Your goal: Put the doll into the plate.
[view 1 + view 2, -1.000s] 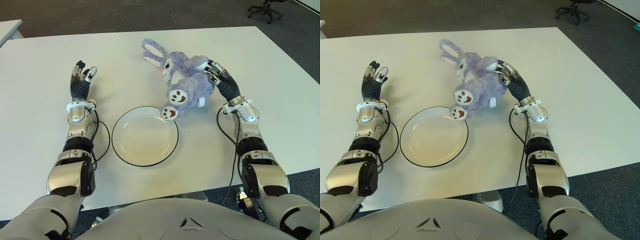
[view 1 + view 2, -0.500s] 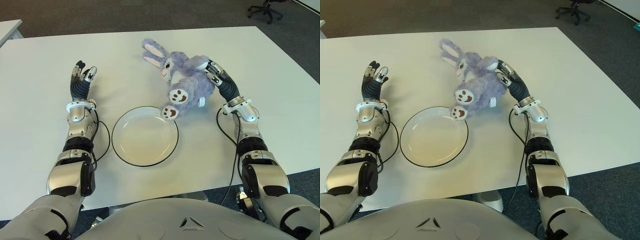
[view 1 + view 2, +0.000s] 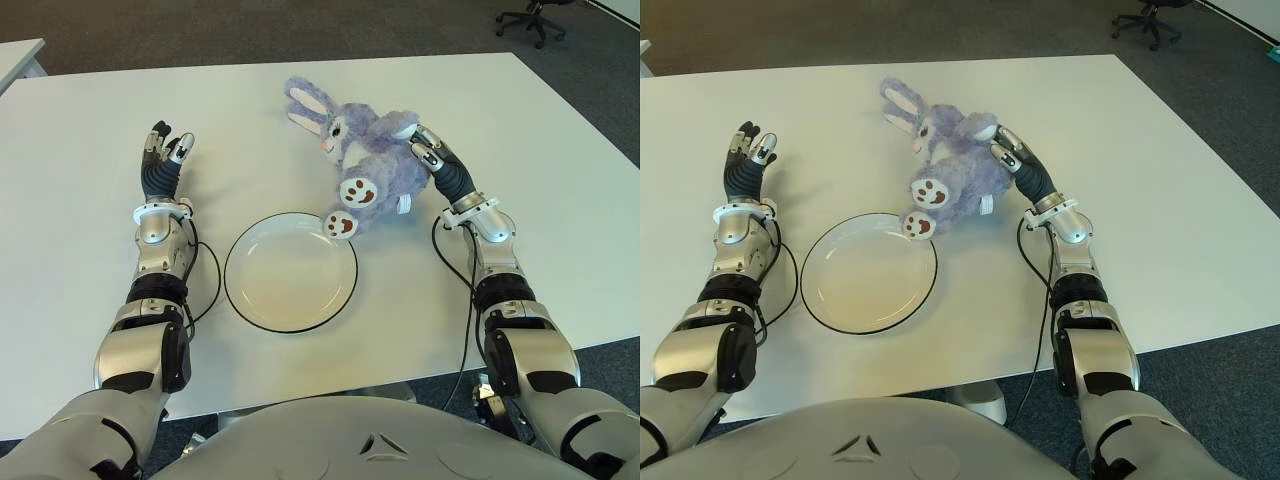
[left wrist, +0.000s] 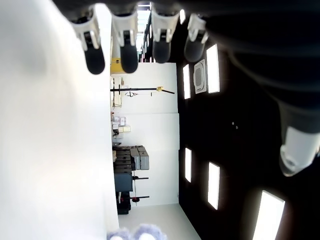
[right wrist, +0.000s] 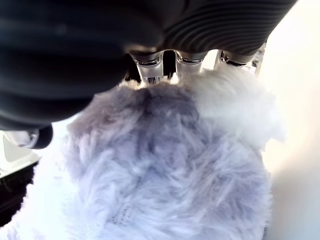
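A purple plush bunny doll [image 3: 372, 165] lies on the white table, its brown-soled feet reaching the far right rim of the round white plate [image 3: 285, 275]. One foot overlaps that rim. My right hand [image 3: 425, 152] is against the doll's right side, fingers [image 5: 150, 67] spread wide and touching the fur [image 5: 165, 165]. My left hand [image 3: 163, 155] shows to the left of the plate with its fingers [image 4: 125, 45] spread and nothing in it.
The white table [image 3: 80, 120] stretches wide around the plate. Black cables loop beside both forearms. An office chair [image 3: 530, 15] stands on the dark floor beyond the far right corner. Another table's corner [image 3: 15, 55] shows at far left.
My right hand has opened a little wider at the doll's side. The doll, plate and left hand have stayed put.
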